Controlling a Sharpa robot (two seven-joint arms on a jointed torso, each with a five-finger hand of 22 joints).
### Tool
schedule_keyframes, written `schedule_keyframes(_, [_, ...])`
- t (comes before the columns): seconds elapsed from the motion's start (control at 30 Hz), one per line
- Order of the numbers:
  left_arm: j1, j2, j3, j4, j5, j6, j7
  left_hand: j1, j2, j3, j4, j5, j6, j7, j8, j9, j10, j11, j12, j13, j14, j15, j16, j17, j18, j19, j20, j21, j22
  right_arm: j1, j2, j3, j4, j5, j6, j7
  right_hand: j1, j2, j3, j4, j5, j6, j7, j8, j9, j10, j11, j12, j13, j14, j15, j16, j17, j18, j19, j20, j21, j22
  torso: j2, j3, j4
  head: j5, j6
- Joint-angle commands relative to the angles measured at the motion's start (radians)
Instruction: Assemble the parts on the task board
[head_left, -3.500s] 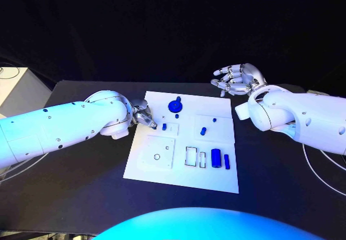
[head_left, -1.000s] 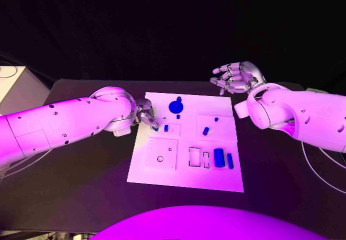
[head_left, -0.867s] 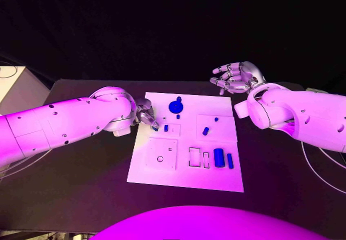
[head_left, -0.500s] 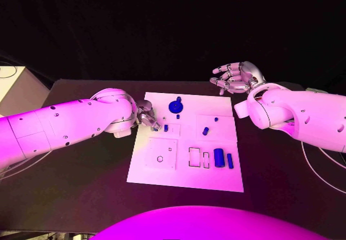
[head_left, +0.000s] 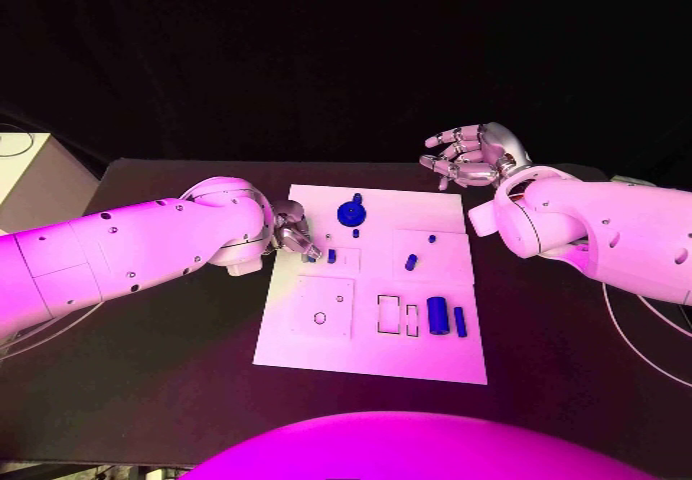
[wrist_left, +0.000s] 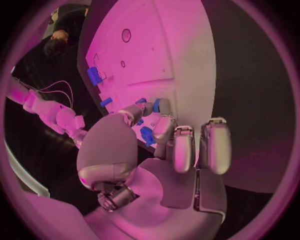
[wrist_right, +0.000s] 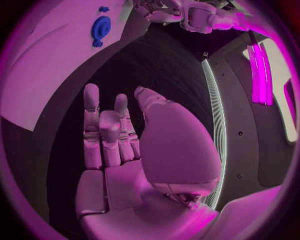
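Assembly looks early: on the task board (head_left: 378, 345) the round blue gear (head_left: 351, 212) sits at the far end, seemingly mounted, though the head view is too coarse to be sure. A small blue peg (head_left: 410, 262) lies loose mid-board, and a blue cylinder (head_left: 436, 315) and thinner blue pin (head_left: 460, 320) rest beside the empty rectangular slots (head_left: 387, 313). The left hand (wrist_left: 150, 135) is at the board's left edge, fingertips (wrist_left: 164, 126) nearly shut, hovering near a small blue part (wrist_left: 155, 105). The right hand (head_left: 469, 156) hovers off the board's far right corner, fingers loosely spread, holding nothing.
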Motion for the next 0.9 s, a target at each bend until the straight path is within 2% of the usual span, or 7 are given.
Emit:
schedule_keyframes(0.03, [-0.003,0.002,-0.002,0.001,-0.001,0.013,0.001,-0.009,-0.001,-0.012,0.006,-0.004,0.004,-0.003,-0.006,-0.002,-0.003,0.006,-0.002,0.000,0.107,-0.003,0.003,0.263,-0.015,0.007,-0.003,0.005,0.074,0.000,-0.001,0.000,0.002,-0.007,0.010,0.008,-0.006,0.001,-0.008,0.000,0.004,-0.007,0.003,0.004,0.001,0.006,-0.002,-0.005,-0.001,-0.002,-0.003,-0.005,0.001,0.020,0.007,-0.002,-0.007,-0.001,0.000,0.0001,0.0002,0.000,0.000])
schedule_keyframes(0.13, [-0.003,-0.004,-0.001,0.003,-0.002,0.013,0.000,-0.023,-0.019,-0.068,0.046,-0.009,0.007,-0.001,-0.009,-0.014,-0.005,0.008,-0.005,0.002,0.107,-0.002,0.003,0.263,-0.015,0.007,-0.002,0.003,0.073,0.000,-0.001,0.000,0.002,-0.007,0.010,0.009,-0.006,0.001,-0.008,0.000,0.004,-0.007,0.003,0.004,0.001,0.006,-0.002,-0.005,-0.001,-0.002,-0.003,-0.005,0.001,0.020,0.007,-0.002,-0.007,-0.001,0.000,0.0001,-0.0002,0.001,0.000])
schedule_keyframes(0.2, [-0.003,-0.007,-0.001,0.006,-0.003,0.011,0.000,-0.025,-0.025,-0.098,0.070,-0.080,0.009,-0.001,-0.010,-0.021,-0.006,0.008,-0.006,0.003,0.107,-0.001,0.003,0.263,-0.015,0.007,-0.001,0.003,0.073,0.000,-0.001,0.000,0.001,-0.007,0.010,0.009,-0.006,0.001,-0.009,0.000,0.004,-0.008,0.003,0.006,0.001,0.006,-0.002,-0.005,-0.007,-0.002,-0.003,-0.009,-0.001,0.020,0.009,-0.003,-0.009,-0.003,0.000,-0.0005,-0.0002,0.001,0.000])
schedule_keyframes(0.33, [-0.003,-0.021,0.003,0.020,0.003,-0.004,0.002,-0.016,-0.039,-0.147,0.120,-0.163,0.004,0.005,-0.013,-0.034,-0.017,0.013,-0.021,-0.014,0.107,0.001,0.003,0.263,-0.013,0.002,0.001,-0.002,0.065,0.000,0.000,0.000,0.000,-0.008,0.006,0.008,-0.006,0.002,-0.009,0.000,0.004,-0.008,0.003,0.006,0.001,0.006,-0.002,-0.005,-0.007,-0.002,-0.003,-0.009,-0.001,0.020,0.009,-0.003,-0.009,-0.003,-0.001,-0.0010,-0.0005,-0.001,0.000])
schedule_keyframes(0.43, [-0.002,-0.031,0.009,0.031,0.019,-0.027,0.005,0.006,-0.046,-0.202,0.170,-0.230,-0.021,0.016,-0.016,-0.046,-0.055,0.022,-0.071,-0.088,0.103,0.008,-0.004,0.247,-0.010,-0.007,0.006,-0.011,0.051,-0.001,0.001,0.000,-0.001,-0.009,0.004,0.008,-0.006,0.001,-0.009,0.000,0.004,-0.009,0.003,0.006,0.001,0.006,-0.001,-0.005,-0.008,-0.002,-0.003,-0.010,-0.002,0.020,0.009,-0.003,-0.010,-0.004,-0.001,-0.0013,-0.0005,-0.002,0.000])
schedule_keyframes(0.53, [-0.002,-0.037,0.014,0.036,0.028,-0.045,0.007,0.039,-0.040,-0.257,0.210,-0.241,-0.038,0.022,-0.012,-0.053,-0.081,0.028,-0.102,-0.136,0.097,0.012,-0.014,0.227,-0.004,-0.021,0.011,-0.024,0.029,-0.001,0.001,0.000,-0.002,-0.009,0.003,0.008,-0.006,0.001,-0.009,0.000,0.004,-0.009,0.003,0.006,0.001,0.006,-0.001,-0.005,-0.008,-0.002,-0.003,-0.010,-0.002,0.020,0.009,-0.003,-0.010,-0.004,-0.001,-0.0013,-0.0002,-0.003,0.000])
schedule_keyframes(0.9, [0.000,-0.055,0.030,0.052,0.054,-0.105,0.028,0.079,0.002,-0.382,0.215,-0.239,-0.071,0.031,0.001,-0.072,-0.128,0.036,-0.146,-0.215,0.089,0.018,-0.031,0.195,0.003,-0.040,0.017,-0.043,0.000,-0.003,0.002,0.000,-0.003,-0.009,0.004,0.008,-0.006,0.001,-0.010,0.000,0.004,-0.009,0.003,0.006,0.001,0.006,-0.001,-0.005,-0.009,-0.002,-0.003,-0.010,-0.002,0.020,0.009,-0.003,-0.010,-0.004,0.000,-0.0009,-0.0005,-0.004,0.002])
